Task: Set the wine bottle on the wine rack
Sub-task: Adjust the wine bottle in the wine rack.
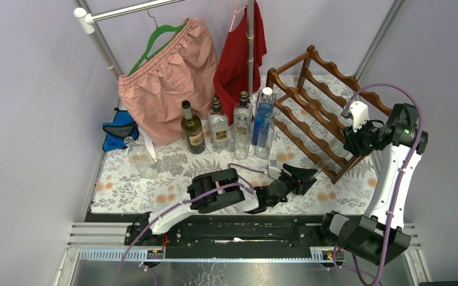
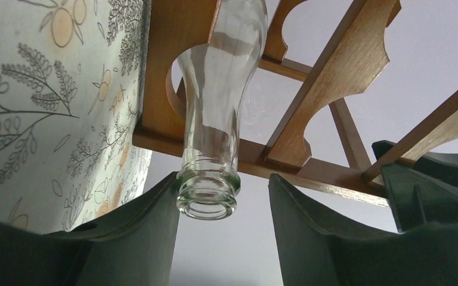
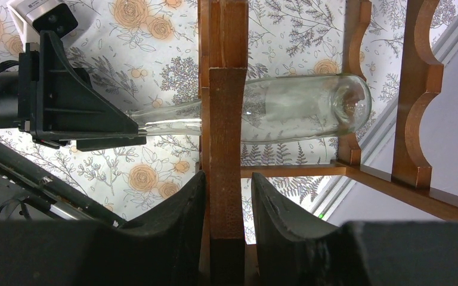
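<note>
Bottle [image 3: 298, 107] lying in the rack [image 3: 226, 119] at the table's [image 1: 155, 185] 2 o'clock; we are showing the left gripper [image 2: 223, 179] parted loosely around its mouth, the right gripper [image 3: 228, 196] clamping a rack post.

We count seven bottles. Six stand clustered: one dark bottle [image 1: 192, 128], one blue bottle [image 1: 264, 107] and four clear bottles [image 1: 218, 126] [image 1: 243, 108] [image 1: 241, 138] [image 1: 265, 137]. One wine bottle [image 3: 298, 107] lies in the single wine rack [image 1: 321, 113]. One more glass vessel [image 1: 143, 159] sits apart (bottle or carafe, we cannot tell). Two garments hang, one pink garment [image 1: 167, 77] and one red garment [image 1: 238, 53]. One blue bundle [image 1: 119, 131] lies alone.
</note>
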`<state>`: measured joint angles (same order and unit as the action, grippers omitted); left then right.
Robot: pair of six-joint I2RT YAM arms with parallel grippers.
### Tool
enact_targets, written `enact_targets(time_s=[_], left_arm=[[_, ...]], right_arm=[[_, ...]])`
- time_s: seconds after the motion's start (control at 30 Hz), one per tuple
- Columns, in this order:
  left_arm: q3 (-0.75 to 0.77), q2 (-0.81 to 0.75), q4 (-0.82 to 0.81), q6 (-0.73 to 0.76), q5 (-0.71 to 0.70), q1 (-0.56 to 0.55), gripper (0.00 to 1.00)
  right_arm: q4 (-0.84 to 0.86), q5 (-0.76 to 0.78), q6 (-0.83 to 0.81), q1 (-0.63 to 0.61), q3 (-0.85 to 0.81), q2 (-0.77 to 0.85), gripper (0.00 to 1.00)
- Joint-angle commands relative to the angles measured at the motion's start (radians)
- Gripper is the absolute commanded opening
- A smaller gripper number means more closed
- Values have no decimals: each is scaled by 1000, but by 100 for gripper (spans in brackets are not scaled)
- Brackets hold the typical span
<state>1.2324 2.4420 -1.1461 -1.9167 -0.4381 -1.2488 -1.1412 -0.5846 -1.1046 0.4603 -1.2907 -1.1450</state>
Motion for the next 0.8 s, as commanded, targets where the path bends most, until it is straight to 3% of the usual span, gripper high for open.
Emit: enact_targets(time_s=[0.0, 0.37, 0.57, 0.77], left_arm=[[-33, 40, 252, -132, -16, 8, 62], [-48, 74, 240, -226, -15, 8, 60], [-43, 54, 354, -276, 7, 8, 55], [-42, 30, 432, -260, -24, -1, 60]], right_arm=[[-138, -35, -25, -6, -1, 14, 0], [-147, -38, -25, -7, -2, 25, 0], [-151, -44, -29, -6, -4, 28, 0], [-157, -47, -32, -7, -5, 32, 0]])
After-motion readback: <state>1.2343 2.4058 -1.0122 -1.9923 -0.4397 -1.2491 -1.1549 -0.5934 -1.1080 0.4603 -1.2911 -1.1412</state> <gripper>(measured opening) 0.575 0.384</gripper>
